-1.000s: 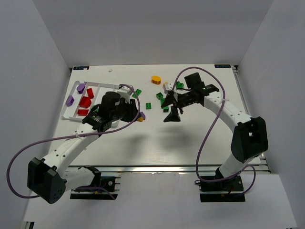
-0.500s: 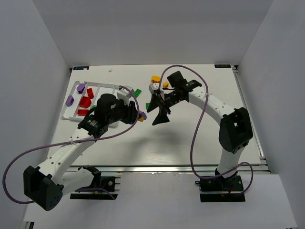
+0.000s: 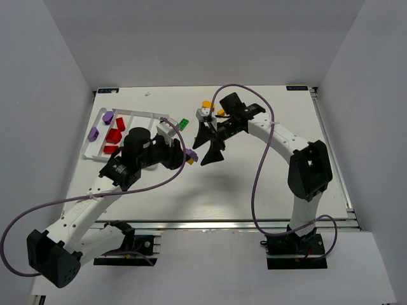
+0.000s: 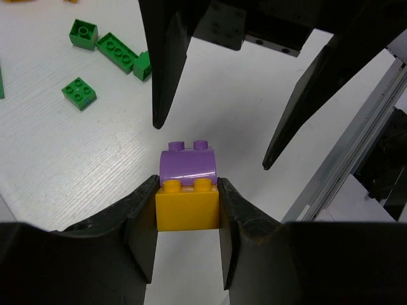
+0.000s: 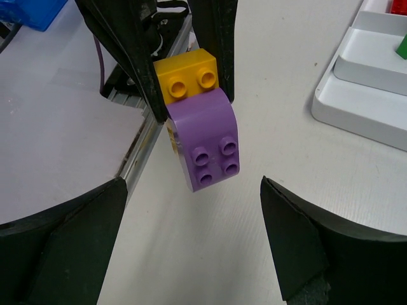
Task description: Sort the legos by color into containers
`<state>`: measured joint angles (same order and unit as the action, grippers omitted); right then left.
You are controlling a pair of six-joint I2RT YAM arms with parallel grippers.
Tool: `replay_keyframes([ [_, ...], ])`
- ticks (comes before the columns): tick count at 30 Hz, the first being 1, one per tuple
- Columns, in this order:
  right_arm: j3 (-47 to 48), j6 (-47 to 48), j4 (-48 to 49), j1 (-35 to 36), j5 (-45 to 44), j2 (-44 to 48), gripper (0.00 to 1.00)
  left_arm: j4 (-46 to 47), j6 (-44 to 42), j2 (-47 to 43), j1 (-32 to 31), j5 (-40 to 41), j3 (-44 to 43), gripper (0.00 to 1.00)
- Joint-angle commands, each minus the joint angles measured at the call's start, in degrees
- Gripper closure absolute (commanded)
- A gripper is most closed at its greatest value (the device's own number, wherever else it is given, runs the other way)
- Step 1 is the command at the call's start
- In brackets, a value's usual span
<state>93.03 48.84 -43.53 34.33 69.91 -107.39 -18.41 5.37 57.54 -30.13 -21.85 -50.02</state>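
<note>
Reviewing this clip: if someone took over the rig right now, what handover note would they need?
The left end effector is shut on a yellow brick with a purple brick stuck to it.
The right end effector is open, pointed at that pair and not touching it.
Done: red bricks and two purple pieces lie in separate compartments of the tray.
Left: split the pair and bin both, then sort the loose green bricks and the orange bricks.
</note>
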Motion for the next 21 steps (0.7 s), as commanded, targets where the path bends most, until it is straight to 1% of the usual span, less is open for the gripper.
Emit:
replay_keyframes([
  [1, 3.03, -0.06, -0.77, 0.74, 2.77, -0.98, 0.11, 2.50, -2.03, -1.90, -0.28, -2.06, 0.45, 1.00],
  [6, 3.73, -2.34, 1.07, 1.53, 2.51, -2.38, 0.11, 3.12, -1.76, -1.64, -0.28, -2.94, 0.98, 1.00],
  [8, 4.00, -4.01, 2.48, 1.62, 2.60, -2.73, 0.13, 3.21, -1.59, -1.73, -0.28, -3.03, 1.07, 1.00],
  [14, 4.35, -6.65, 5.73, 1.53, 2.69, -3.26, 0.24, 2.68, -1.85, -1.73, -0.28, -2.94, 1.15, 1.00],
  [17, 4.52, -7.27, 6.17, 1.53, 2.95, -3.52, 0.30, 2.59, -1.94, -1.73, -0.28, -2.94, 1.24, 1.00],
  [19, 4.79, -7.62, 6.26, 1.53, 3.48, -3.87, 0.38, 2.51, -1.94, -1.73, -0.28, -2.94, 1.24, 1.00],
  [20, 5.05, -7.71, 6.26, 1.62, 3.57, -4.14, 0.44, 2.51, -2.03, -1.73, -0.28, -2.94, 1.24, 1.00],
  [21, 5.23, -7.79, 6.18, 1.62, 3.92, -4.23, 0.46, 2.33, -2.11, -1.81, -0.28, -2.94, 1.33, 1.00],
])
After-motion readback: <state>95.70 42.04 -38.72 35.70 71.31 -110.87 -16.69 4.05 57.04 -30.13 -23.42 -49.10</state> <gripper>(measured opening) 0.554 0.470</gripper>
